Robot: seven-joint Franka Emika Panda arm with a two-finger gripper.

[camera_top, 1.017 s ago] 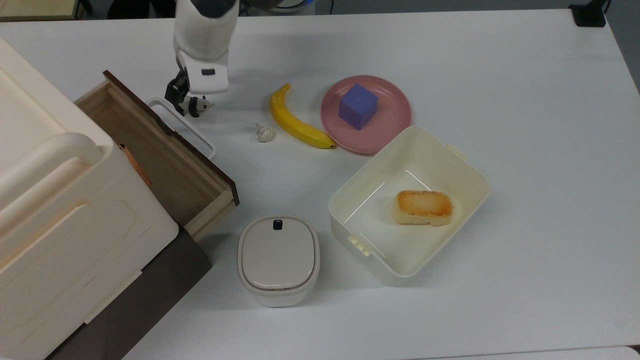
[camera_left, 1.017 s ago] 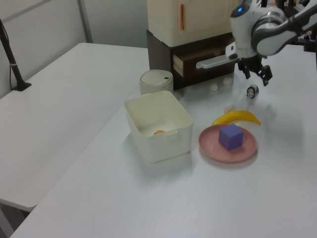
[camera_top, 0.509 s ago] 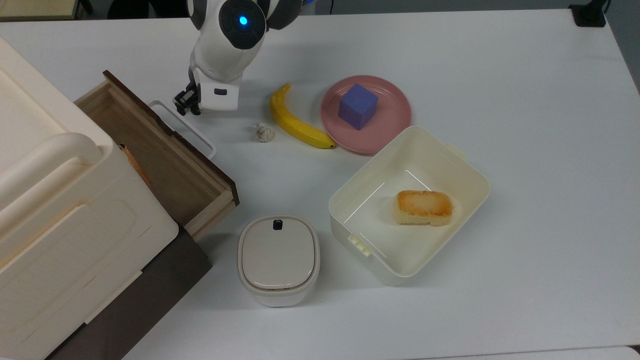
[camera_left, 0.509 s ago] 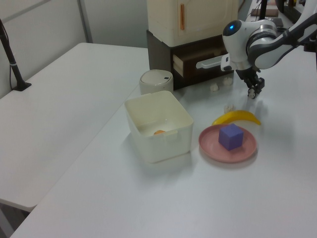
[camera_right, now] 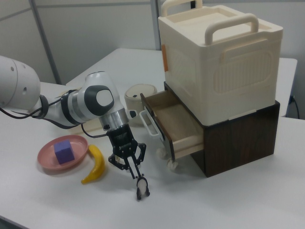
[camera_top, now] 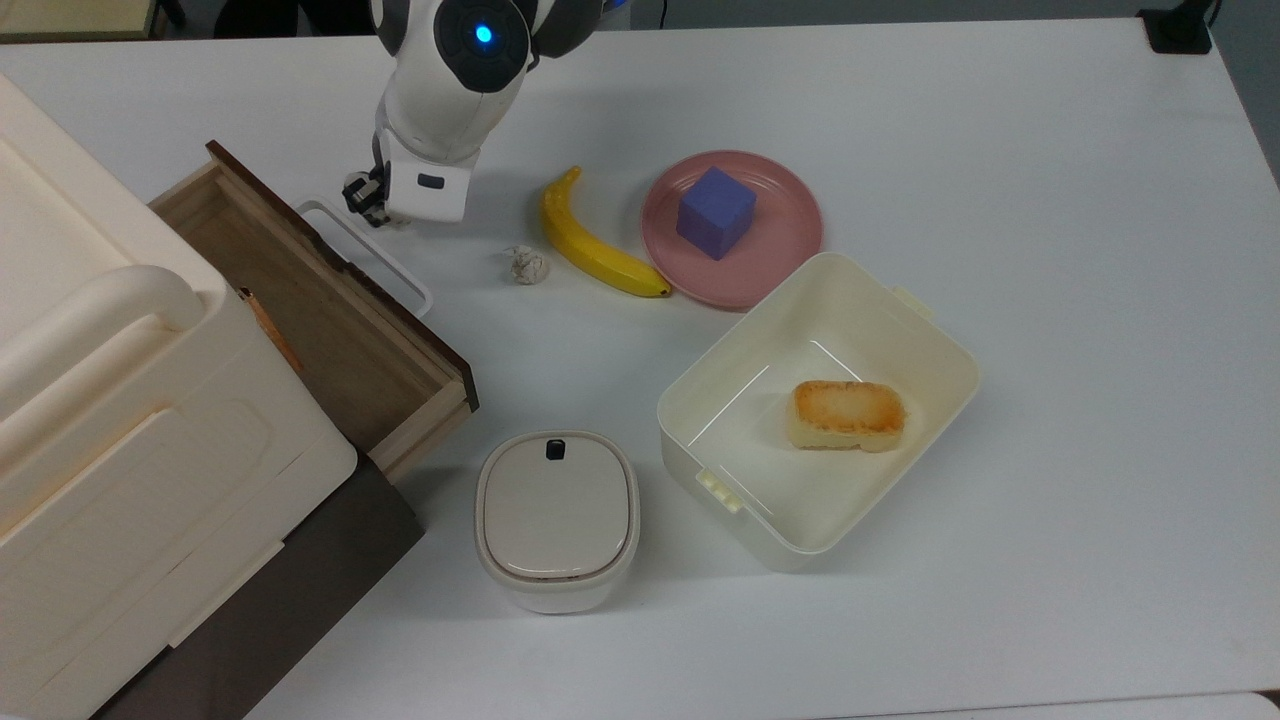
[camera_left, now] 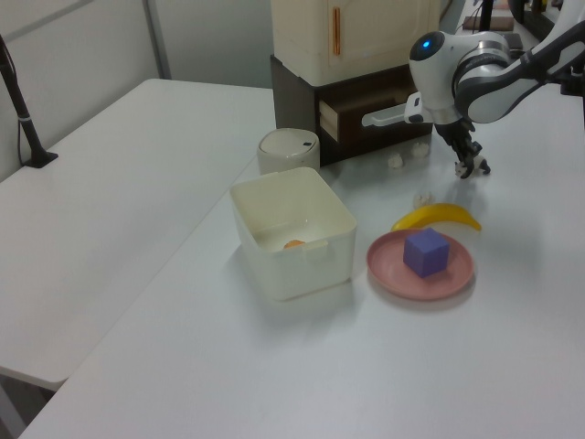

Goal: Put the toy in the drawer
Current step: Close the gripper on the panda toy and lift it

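Note:
The toy (camera_right: 141, 187), a tiny black-and-white panda, stands on the white table in the right view, just in front of the open drawer. My gripper (camera_right: 138, 179) points down over it, its fingers still closing at the panda's upper part. In the top view the gripper (camera_top: 364, 194) sits beside the drawer's white loop handle (camera_top: 398, 272), and the white hand covers the toy. The drawer (camera_top: 330, 330) is pulled out, with light wood sides, a dark front and a bare floor. The left view shows the gripper (camera_left: 473, 166) low over the table to the right of the drawer (camera_left: 352, 108).
A banana (camera_top: 590, 240) and a whitish wad (camera_top: 526, 265) lie to the right of the gripper in the top view. Beyond them is a pink plate (camera_top: 790, 250) with a purple cube (camera_top: 715, 210). A cream tub (camera_top: 930, 330) holds bread (camera_top: 848, 415). A lidded container (camera_top: 556, 515) stands near the drawer's corner.
A second ago the gripper stood open beside the panda. It has since swung over the toy, come down and begun closing at it, and the top view has lost sight of the panda.

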